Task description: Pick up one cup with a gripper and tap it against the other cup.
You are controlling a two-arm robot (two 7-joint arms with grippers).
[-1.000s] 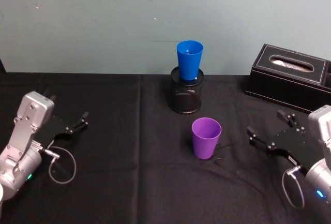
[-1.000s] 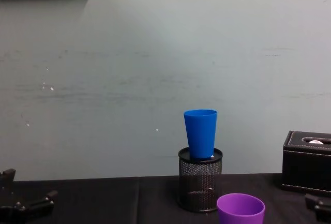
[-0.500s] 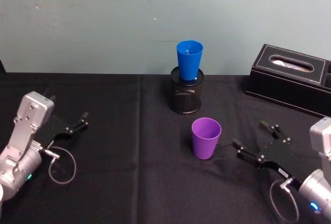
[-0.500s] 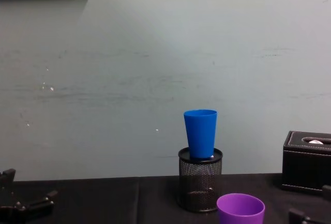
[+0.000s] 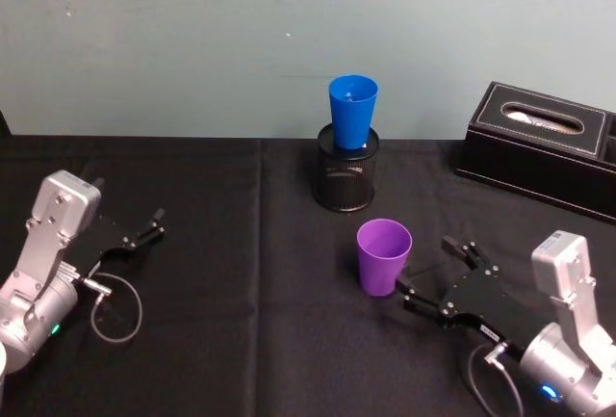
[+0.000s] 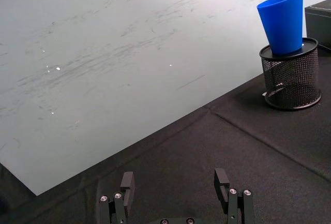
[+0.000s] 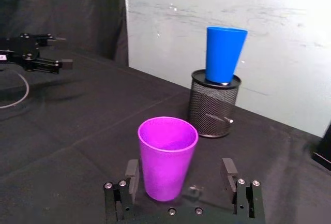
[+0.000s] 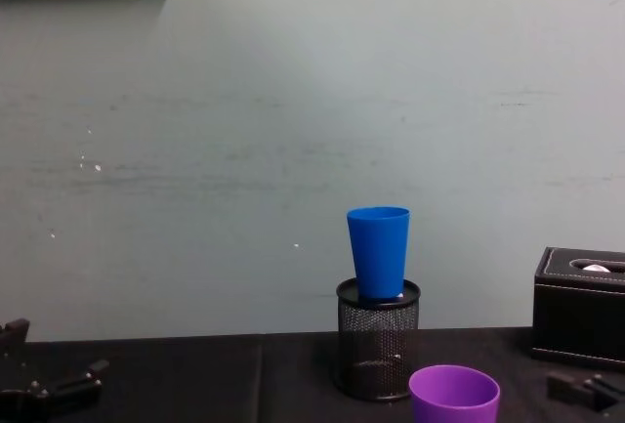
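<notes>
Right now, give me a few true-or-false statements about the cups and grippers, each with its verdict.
1. The blue cup stands in the mesh pen holder. True.
2. The purple cup stands upright, mouth up. True.
3. The right gripper is shut on the purple cup. False: it is open, close beside the cup, not gripping it.
4. The left gripper holds the blue cup. False: it is open, far from both cups.

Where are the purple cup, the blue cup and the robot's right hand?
purple cup (image 5: 384,261), head view, middle of its side.
blue cup (image 5: 352,114), head view, middle of its side.
right hand (image 5: 423,265), head view, midway between its fingertips.
</notes>
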